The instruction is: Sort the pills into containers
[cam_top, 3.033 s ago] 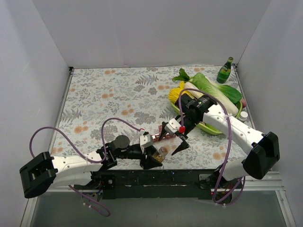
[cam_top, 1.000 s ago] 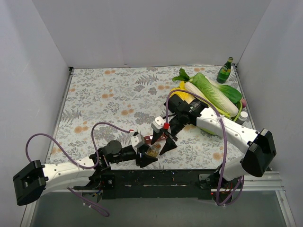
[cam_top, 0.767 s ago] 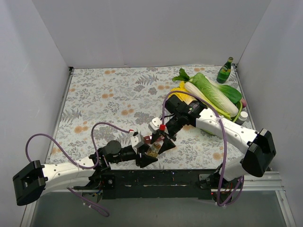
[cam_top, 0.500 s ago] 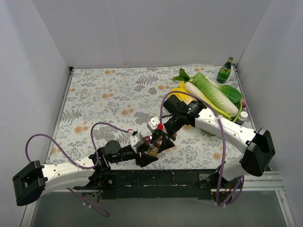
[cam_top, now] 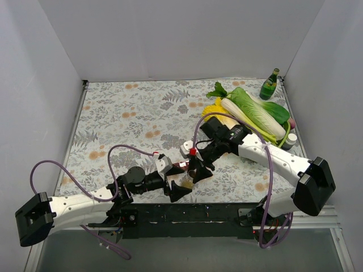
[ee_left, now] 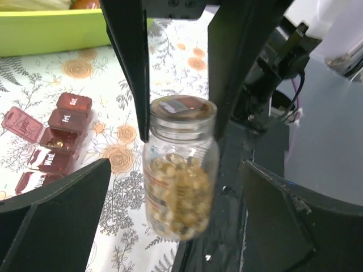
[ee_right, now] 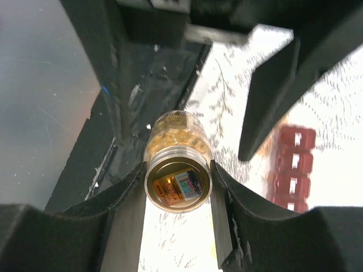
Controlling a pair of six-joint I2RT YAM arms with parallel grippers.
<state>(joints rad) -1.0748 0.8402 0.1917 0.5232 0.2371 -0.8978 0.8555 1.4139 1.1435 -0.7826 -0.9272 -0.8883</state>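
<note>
The pills (ee_left: 178,195) show as an amber mass inside a small clear jar (cam_top: 185,182) with a gold lid (ee_right: 177,184). My right gripper (ee_right: 177,187) comes from above and is shut on the jar at its lid, one finger (ee_left: 130,62) on each side. The left gripper (ee_left: 176,164) stands wide open around the jar's body, both jaws apart from the glass. The jar hangs upright near the table's front edge. The containers (ee_left: 48,144), a dark-red strip of joined compartments (cam_top: 177,167), lie on the cloth just behind the jar; one compartment stands open.
A long green tray (cam_top: 249,152) with a cabbage (cam_top: 252,110) sits at the back right. A green bottle (cam_top: 270,85) stands in the far right corner and a small white bottle (cam_top: 291,137) by the tray. The black base rail (cam_top: 215,212) runs right below the jar.
The left gripper has opened wide and let go of the jar. The right gripper has closed in on the jar's lid and now holds it.
</note>
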